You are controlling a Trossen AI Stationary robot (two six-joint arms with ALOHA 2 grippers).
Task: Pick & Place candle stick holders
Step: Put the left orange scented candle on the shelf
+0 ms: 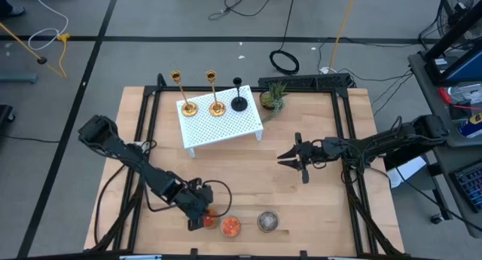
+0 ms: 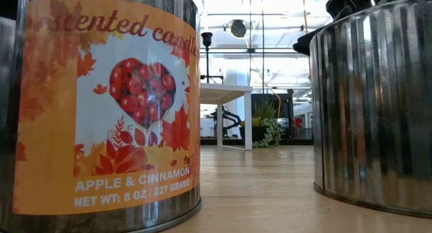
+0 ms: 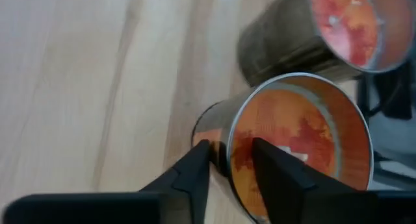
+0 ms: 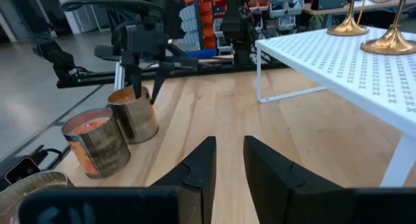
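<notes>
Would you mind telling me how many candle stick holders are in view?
3: two gold holders and one black holder stand in a row along the white rack's far edge.

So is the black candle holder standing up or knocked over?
Standing up: the black holder sits upright on the white rack, stem pointing up.

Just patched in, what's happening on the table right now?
The left gripper is down at the near edge, its fingers straddling the rim of an orange candle tin. A second candle tin stands beside it and a grey tin farther right. The right gripper hovers empty mid-table. Two gold candle stick holders and a black one stand on the white rack.
</notes>
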